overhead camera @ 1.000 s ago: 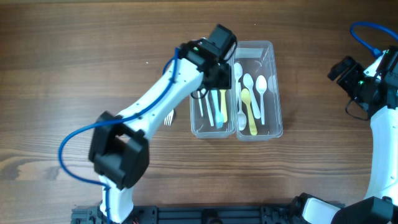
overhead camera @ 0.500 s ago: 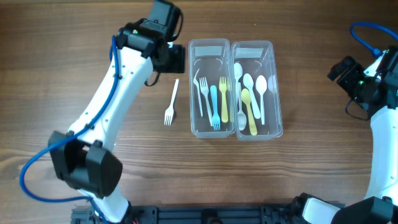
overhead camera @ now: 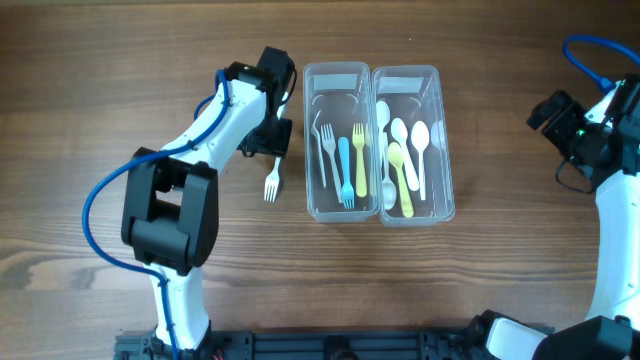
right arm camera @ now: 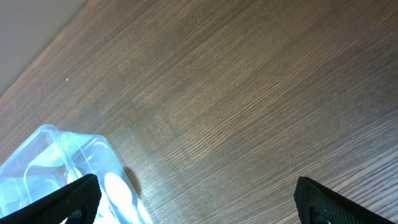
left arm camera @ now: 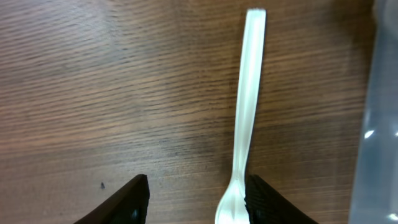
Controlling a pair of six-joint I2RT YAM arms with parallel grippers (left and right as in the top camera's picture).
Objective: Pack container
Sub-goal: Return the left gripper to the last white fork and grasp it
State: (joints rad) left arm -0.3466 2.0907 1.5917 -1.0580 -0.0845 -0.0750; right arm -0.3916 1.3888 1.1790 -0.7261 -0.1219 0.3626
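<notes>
A white plastic fork [overhead camera: 271, 184] lies on the wooden table just left of the clear containers; its handle also shows in the left wrist view [left arm camera: 247, 93]. My left gripper [overhead camera: 270, 140] is open over the fork's handle, with the fork lying just inside its right finger [left arm camera: 194, 202]. The left clear container [overhead camera: 312, 200] holds several forks, among them a blue one [overhead camera: 344, 170] and a yellow one [overhead camera: 360, 155]. The right clear container [overhead camera: 445, 150] holds several spoons. My right gripper [overhead camera: 555, 112] is open and empty at the far right [right arm camera: 196, 196].
The two containers stand side by side at the table's middle. The corner of the spoon container [right arm camera: 56, 155] shows in the right wrist view. The blue cable [overhead camera: 100, 225] loops by the left arm.
My left gripper left the fork container, swung out to the left, then came down over the white fork's handle. The right arm has not moved.
</notes>
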